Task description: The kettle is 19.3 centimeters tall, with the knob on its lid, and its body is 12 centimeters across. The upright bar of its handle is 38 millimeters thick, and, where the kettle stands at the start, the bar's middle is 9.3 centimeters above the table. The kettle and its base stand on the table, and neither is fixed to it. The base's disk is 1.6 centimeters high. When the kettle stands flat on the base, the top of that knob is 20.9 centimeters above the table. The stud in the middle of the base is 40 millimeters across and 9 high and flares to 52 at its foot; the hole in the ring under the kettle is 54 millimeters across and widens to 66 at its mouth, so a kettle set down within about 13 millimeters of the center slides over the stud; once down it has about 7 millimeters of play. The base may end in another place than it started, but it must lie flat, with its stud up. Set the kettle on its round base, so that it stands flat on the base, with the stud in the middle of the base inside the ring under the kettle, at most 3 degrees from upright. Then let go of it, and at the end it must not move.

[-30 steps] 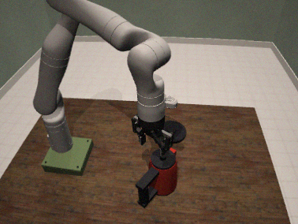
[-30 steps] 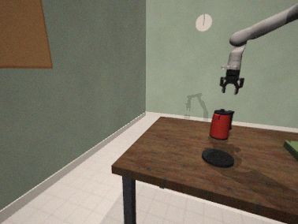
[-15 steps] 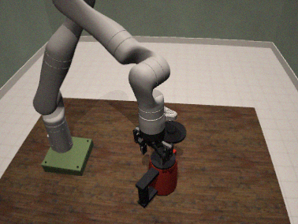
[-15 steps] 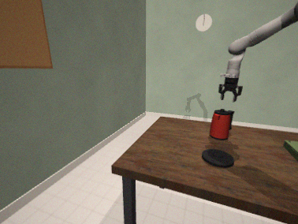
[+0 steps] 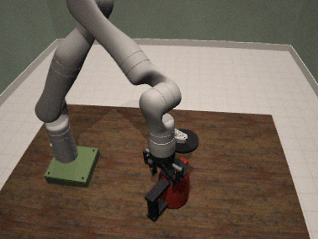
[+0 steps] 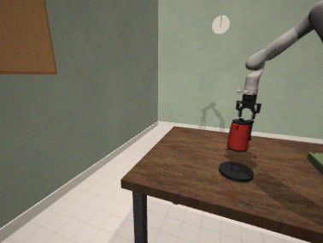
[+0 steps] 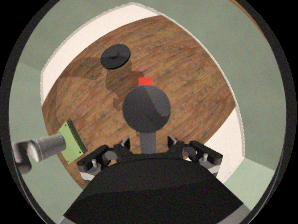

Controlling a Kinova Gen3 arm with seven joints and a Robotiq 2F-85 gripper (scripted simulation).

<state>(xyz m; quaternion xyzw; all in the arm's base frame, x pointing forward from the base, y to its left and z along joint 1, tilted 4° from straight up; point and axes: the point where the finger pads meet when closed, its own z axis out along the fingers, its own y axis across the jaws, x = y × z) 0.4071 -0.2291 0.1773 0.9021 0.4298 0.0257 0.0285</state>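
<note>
A grey jointed robot arm (image 5: 126, 55) reaches down over a dark wooden bench (image 6: 188, 171), its black two-fingered claw (image 6: 248, 110) hanging open and empty directly above a red, slightly tapered kettle (image 6: 237, 136) with a dark lid. The fingers (image 6: 257, 109) stand wide apart just over the kettle's top, one to either side, and grip nothing. The kettle stands upright on the bench itself, directly beneath the claw, with its black handle (image 5: 156, 198) projecting from the side toward the bench's near edge in the top view. The flat, round black base (image 6: 236, 171) lies on the bench apart from the kettle, off to one side of the claw and lower than it; a band of bare wood shows between the two in the exterior view. Seen from the wrist, the kettle's dark lid (image 7: 148, 110) fills the space ahead of the claw, and the base (image 7: 117, 55) sits farther out. The arm's green square mounting plate (image 5: 73, 166) rests on the bench well away from the claw.
</note>
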